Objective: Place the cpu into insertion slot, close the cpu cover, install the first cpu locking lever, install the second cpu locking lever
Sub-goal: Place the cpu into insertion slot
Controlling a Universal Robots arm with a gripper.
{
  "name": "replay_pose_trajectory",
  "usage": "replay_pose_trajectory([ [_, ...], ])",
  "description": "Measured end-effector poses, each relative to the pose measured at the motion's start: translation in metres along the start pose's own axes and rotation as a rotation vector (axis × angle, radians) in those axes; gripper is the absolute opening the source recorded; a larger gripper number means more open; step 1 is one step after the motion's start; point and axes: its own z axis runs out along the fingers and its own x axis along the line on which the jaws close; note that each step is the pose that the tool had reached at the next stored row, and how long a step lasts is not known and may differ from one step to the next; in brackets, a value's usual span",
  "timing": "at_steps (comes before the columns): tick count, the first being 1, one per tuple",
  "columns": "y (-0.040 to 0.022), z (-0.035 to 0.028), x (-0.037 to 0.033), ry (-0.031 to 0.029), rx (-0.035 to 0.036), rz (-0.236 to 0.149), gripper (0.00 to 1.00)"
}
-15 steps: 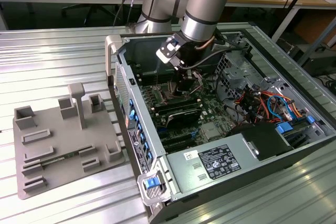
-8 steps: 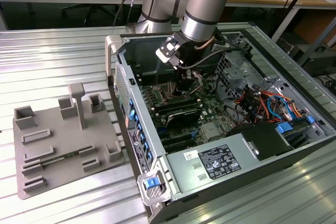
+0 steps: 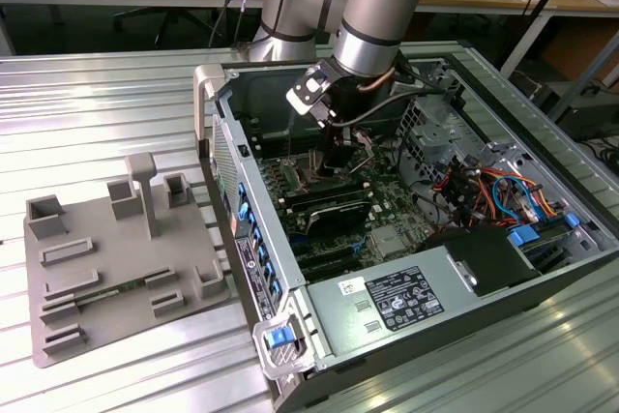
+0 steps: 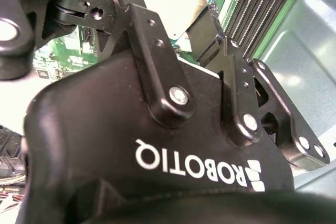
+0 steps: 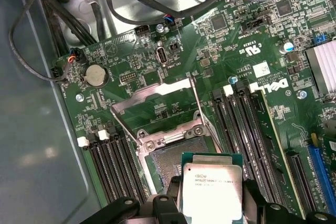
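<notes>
In the first wrist view the cpu (image 5: 212,188), a small square chip with a silver face, sits between my gripper's (image 5: 212,205) black fingers (image 5: 173,195). The gripper is shut on it. The chip hangs over one corner of the insertion slot (image 5: 165,162), a dark socket with a silver rim; whether they touch I cannot tell. The cpu cover (image 5: 157,94), a thin silver frame, stands swung open beyond the socket. In the second wrist view the cpu's pale face (image 4: 170,1) shows between the fingers (image 4: 209,32). In the exterior view my gripper (image 3: 334,163) reaches down into the open computer case (image 3: 290,336).
Long black memory slots (image 5: 239,124) flank the socket on both sides. Black cables (image 5: 157,3) loop across the case wall above the green board (image 5: 220,45). A grey printed fixture plate (image 3: 116,268) lies at the exterior view's left, on the ribbed metal table (image 3: 97,103).
</notes>
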Motion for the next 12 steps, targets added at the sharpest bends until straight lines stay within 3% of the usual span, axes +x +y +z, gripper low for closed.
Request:
replay_pose_trajectory([
  [12, 0.0000, 0.0001, 0.0000, 0.0013, 0.0024, 0.037, 0.55],
])
